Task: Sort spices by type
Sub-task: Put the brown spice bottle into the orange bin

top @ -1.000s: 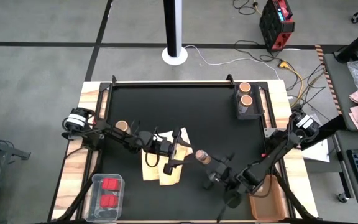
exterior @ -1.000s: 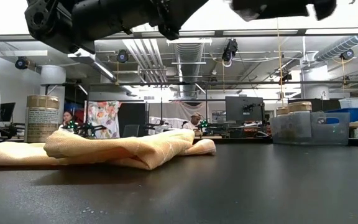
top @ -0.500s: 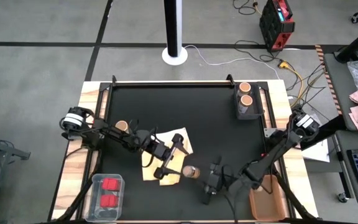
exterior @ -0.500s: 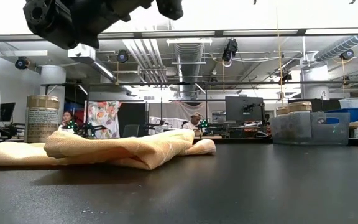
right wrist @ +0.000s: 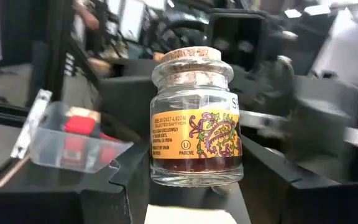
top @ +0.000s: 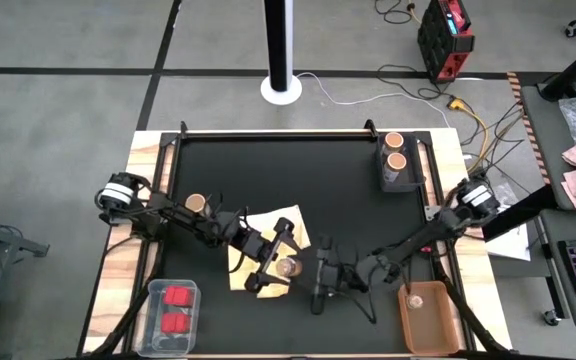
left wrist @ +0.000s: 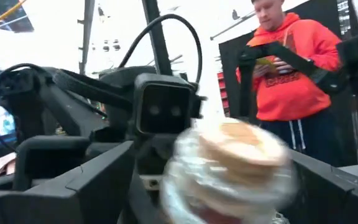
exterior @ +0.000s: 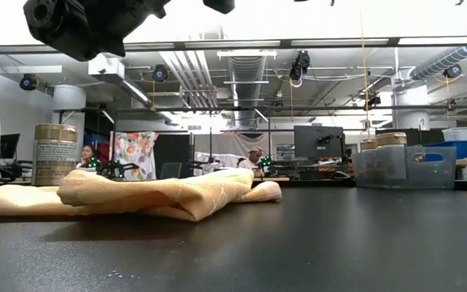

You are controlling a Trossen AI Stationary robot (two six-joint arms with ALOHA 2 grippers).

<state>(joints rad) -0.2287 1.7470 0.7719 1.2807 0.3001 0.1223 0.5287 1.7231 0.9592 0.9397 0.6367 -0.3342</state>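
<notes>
Glass spice jar with a cork-brown top and an orange patterned label (right wrist: 194, 118) stands upright in the right claw (top: 306, 272), whose dark fingers press it from both sides. The jar hangs in the air over the near edge of the folded yellow cloth (top: 265, 248), around the middle of the black tabletop (top: 338, 190). The left claw (top: 282, 262) meets it from the other side: its fingers stand wide apart, one on each side of the jar, and I cannot tell whether they touch the glass.

A second cork-topped jar (top: 195, 203) stands alone on the tabletop beside the left arm. Two more of the same kind sit together in a dark bin (top: 396, 178) at the far right corner. Two bright red blocky containers (top: 176, 308) lie in a clear plastic box (top: 154, 322) at the near left corner. A brown tray (top: 433, 325) at the near right holds one tiny pale round piece (top: 416, 300).

Beyond the tabletop, the left wrist view shows a person in an orange hooded top (left wrist: 291, 68).
</notes>
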